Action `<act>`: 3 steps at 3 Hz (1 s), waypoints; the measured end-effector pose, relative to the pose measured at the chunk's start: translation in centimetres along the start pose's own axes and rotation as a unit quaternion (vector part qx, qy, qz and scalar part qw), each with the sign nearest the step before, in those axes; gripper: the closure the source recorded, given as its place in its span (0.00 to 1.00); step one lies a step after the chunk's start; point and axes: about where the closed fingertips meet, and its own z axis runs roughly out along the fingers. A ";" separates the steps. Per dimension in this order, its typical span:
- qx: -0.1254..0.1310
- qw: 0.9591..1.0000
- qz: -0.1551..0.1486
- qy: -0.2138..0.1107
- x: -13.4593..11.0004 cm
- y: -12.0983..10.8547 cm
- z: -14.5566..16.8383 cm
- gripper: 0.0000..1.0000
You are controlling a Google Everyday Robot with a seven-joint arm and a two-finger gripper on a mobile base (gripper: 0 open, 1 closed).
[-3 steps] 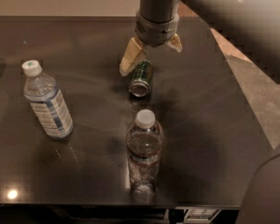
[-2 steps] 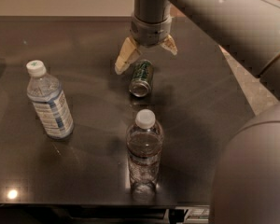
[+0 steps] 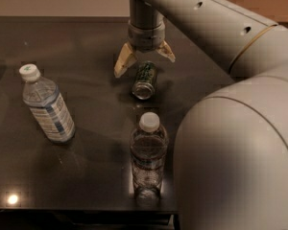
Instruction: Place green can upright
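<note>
While the gripper [image 3: 145, 63] hangs low over the far middle of the table [image 3: 81, 47], its two pale tan fingers [image 3: 122, 64] are spread wide apart and hold nothing. One finger points down and to the left, with its tip just beside the upper left of the green can [image 3: 145, 80]. The other angles out above the can's upper right. Neither tip touches the can. The green can lies on its side on the dark tabletop, directly under and slightly nearer the camera than the spread fingers. Its silver end faces toward the camera and its dark green wall with pale lettering runs back toward the gripper. Above the fingers, the grey wrist rises straight up and joins the thick grey arm [image 3: 206, 23], which sweeps across the upper right and swells into a large rounded section filling the lower right corner. A clear water bottle with a white cap [image 3: 147, 156] stands upright in front of the can, near the table's front edge and just beside the arm's rounded section. A second water bottle with a white cap and a printed label [image 3: 47, 104] stands well apart on the left side of the table.
</note>
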 end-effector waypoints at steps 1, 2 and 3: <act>0.000 1.000 0.009 0.014 -0.5 0.0 1.3 0.17; -0.002 1.000 0.012 0.020 -0.7 -0.1 1.9 0.41; -0.009 1.000 0.001 0.014 -0.8 -0.1 1.6 0.64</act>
